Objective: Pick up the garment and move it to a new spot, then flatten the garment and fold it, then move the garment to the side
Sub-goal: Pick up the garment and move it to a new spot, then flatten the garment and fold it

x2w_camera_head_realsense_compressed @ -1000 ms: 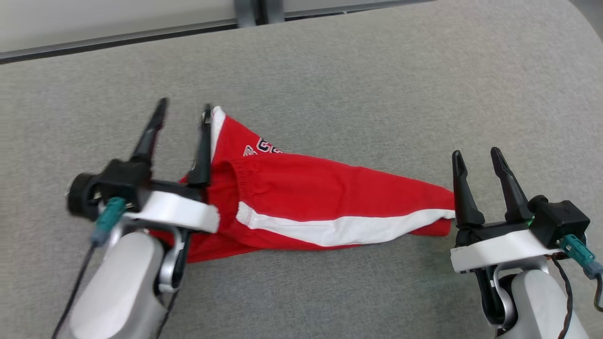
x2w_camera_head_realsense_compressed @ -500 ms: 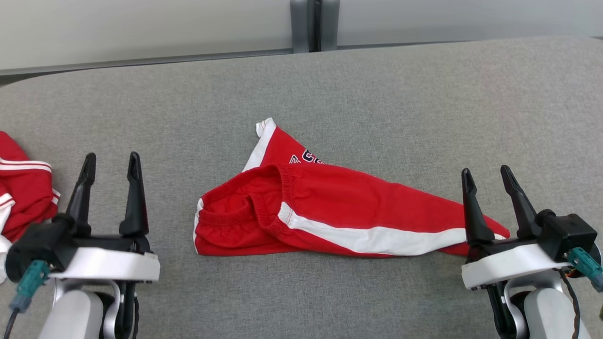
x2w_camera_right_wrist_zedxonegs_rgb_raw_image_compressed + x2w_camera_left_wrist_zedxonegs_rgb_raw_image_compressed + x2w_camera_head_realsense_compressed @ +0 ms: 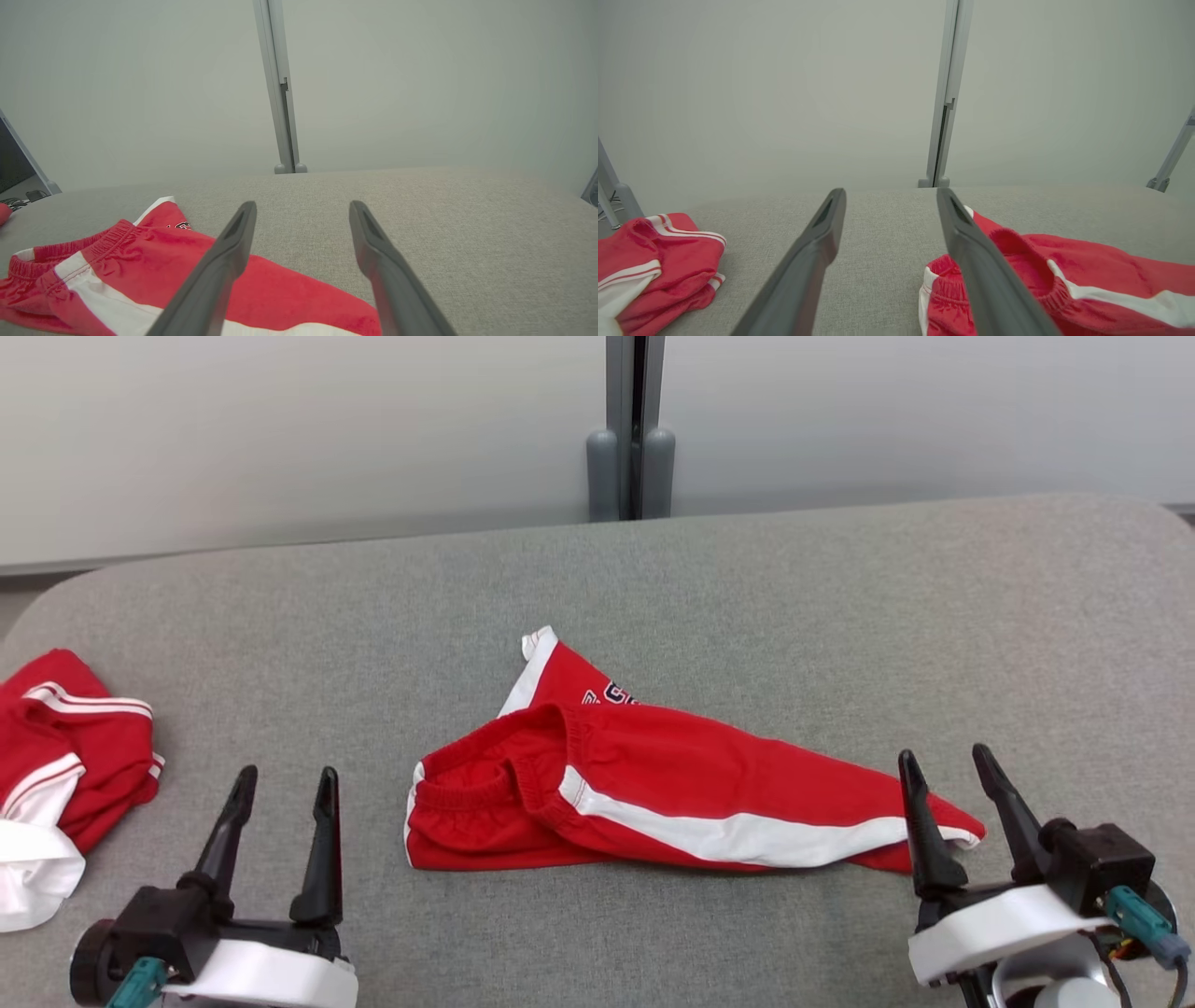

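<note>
Left gripper [image 3: 288, 771] & right gripper [image 3: 942, 752] both released, empty. Red white-striped fabric garment [image 3: 653, 784] lies lengthwise left-right on grey felt bench [image 3: 747, 597], waistband end twd robot's left, narrow end by right gripper.

The head camera sits high at the near side, looking forward and down across the grey counter [image 3: 747, 579] to the pale wall [image 3: 280, 429] beyond. Each wrist camera rides low, just above the counter, looking along its gripper at that same wall: the left gripper [image 3: 891, 192] from the near left, the right gripper [image 3: 302, 204] from the near right. All three views share the red garment [image 3: 672, 784] mid-counter and the grey post [image 3: 616, 411]. The head and left wrist views also share the other red garment [image 3: 93, 756] at the left end.
</note>
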`<state>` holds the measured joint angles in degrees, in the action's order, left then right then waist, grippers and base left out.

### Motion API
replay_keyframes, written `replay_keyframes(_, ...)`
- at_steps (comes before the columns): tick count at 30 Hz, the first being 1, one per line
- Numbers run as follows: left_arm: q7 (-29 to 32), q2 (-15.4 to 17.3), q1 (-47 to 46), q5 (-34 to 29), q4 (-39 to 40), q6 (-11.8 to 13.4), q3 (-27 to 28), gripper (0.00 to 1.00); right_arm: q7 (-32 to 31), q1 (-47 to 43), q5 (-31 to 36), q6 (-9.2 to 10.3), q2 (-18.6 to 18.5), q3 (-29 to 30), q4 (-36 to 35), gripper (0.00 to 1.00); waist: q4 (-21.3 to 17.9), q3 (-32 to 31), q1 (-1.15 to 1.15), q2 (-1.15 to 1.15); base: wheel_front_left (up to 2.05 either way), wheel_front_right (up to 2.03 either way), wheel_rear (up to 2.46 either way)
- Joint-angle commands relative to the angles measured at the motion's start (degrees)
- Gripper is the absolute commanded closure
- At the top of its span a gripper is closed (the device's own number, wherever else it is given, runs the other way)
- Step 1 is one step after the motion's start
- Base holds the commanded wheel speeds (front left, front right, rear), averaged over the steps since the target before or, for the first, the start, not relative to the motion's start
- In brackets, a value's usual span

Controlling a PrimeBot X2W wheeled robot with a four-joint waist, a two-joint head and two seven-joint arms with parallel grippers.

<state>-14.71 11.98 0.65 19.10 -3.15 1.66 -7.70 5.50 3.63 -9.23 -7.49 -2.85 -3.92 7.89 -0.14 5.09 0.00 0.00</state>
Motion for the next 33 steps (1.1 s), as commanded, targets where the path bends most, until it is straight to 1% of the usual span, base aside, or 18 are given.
replay_keyframes(1,0.34,0.2,0.86,-0.63,0.18,0.33,-0.24,0.0,-0.22,-1.08,-0.16,0.0,-0.15,0.21,-0.47,0.0,-0.21,-1.61,0.0,0.0,0.0,0.0,0.0)
replay_keyframes(11,2.54,0.5,3.92,-0.61,1.36,1.39,-1.43,0.0,-1.66,-5.03,-1.02,0.0,-0.12,-0.29,-1.54,0.0,-0.54,-5.11,0.0,0.0,0.0,0.0,0.0)
replay_keyframes(16,3.23,0.76,4.17,-0.63,1.98,1.94,-1.52,0.0,-1.98,-5.62,-1.18,0.0,-0.12,-0.14,-2.13,0.0,-0.47,-5.22,0.0,0.0,0.0,0.0,0.0)
replay_keyframes(33,3.66,1.17,3.27,-0.9,2.02,2.51,-2.51,0.0,-2.62,-5.1,-1.0,0.0,-0.11,0.27,-2.7,0.0,0.13,-4.65,0.0,0.0,0.0,0.0,0.0)
